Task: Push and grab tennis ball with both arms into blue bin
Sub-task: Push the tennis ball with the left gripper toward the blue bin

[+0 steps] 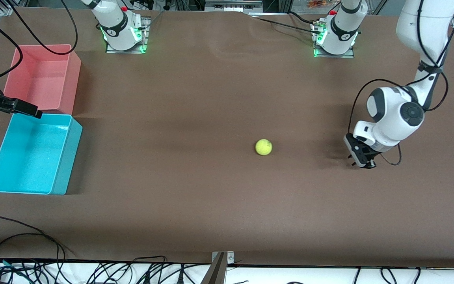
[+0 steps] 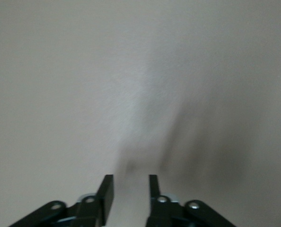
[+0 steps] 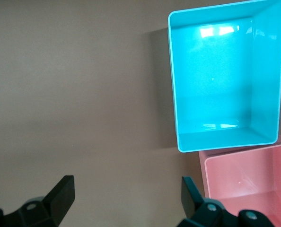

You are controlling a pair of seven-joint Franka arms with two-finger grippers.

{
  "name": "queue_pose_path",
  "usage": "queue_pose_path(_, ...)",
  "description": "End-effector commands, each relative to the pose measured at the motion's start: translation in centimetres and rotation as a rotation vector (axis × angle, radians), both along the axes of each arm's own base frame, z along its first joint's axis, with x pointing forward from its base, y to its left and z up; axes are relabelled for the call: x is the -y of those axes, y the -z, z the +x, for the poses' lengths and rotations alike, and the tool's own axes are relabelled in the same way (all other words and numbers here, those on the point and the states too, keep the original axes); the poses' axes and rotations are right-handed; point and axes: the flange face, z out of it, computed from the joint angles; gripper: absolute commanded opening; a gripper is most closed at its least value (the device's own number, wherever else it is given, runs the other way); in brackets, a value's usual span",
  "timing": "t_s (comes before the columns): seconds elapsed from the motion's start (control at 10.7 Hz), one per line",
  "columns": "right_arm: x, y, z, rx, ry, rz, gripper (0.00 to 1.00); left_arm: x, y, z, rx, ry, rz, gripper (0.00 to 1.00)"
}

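The ball (image 1: 263, 147) sits loose on the worktop (image 1: 211, 98), away from the blue bin (image 1: 69, 157), so the left hand (image 1: 363, 157), partly released and low, needs to push it toward the waiting right hand (image 1: 30, 110), wide apart by that bin.

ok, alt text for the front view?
A tennis ball lies alone mid-table. The left pincer is low over the table toward the left arm's end; the open right pincer hangs over the blue bin, beside a pink bin.
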Motion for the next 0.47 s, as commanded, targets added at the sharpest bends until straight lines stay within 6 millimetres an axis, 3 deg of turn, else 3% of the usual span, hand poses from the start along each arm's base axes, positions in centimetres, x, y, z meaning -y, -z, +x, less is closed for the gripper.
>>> queue_pose_path(0.0, 0.2, -0.5, 0.1, 0.003, 0.001, 0.002, 1.00, 0.2, -7.2, -2.0, 0.052, -0.027, -0.028, 1.00)
queue_pose_path(0.09, 0.1, -0.5, 0.1, 0.003, 0.001, 0.003, 1.00, 0.1, -10.8, -2.6, 0.103, -0.024, -0.032, 1.00)
queue_pose_path(0.28, -0.2, -0.2, 0.2, -0.001, -0.023, 0.006, 1.00, -0.5, -14.4, -3.7, 0.157, -0.035, -0.037, 1.00)
queue_pose_path(0.37, -0.3, 0.1, 0.3, -0.007, -0.056, 0.013, 1.00, -0.6, -17.4, -4.0, 0.210, -0.036, -0.039, 1.00)
